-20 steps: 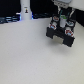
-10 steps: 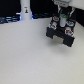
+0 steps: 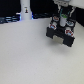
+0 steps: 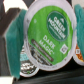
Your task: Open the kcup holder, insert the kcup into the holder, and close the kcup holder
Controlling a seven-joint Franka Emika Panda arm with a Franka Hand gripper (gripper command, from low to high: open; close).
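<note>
The gripper (image 4: 44, 42) grips the kcup (image 4: 49, 35) by its side walls between teal fingers (image 4: 12, 42), directly above the kcup holder (image 3: 61, 34); the pod is judged light, thin-walled and crushable, foil lid fragile.

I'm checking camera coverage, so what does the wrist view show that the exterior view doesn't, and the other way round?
Only the wrist view shows the kcup close up: a green lid with readable print, between the hand's teal fingers, with other pods below. Only the exterior view shows the whole white table, the tall white post and the black kcup holder from outside. Both show pods at the holder.
</note>
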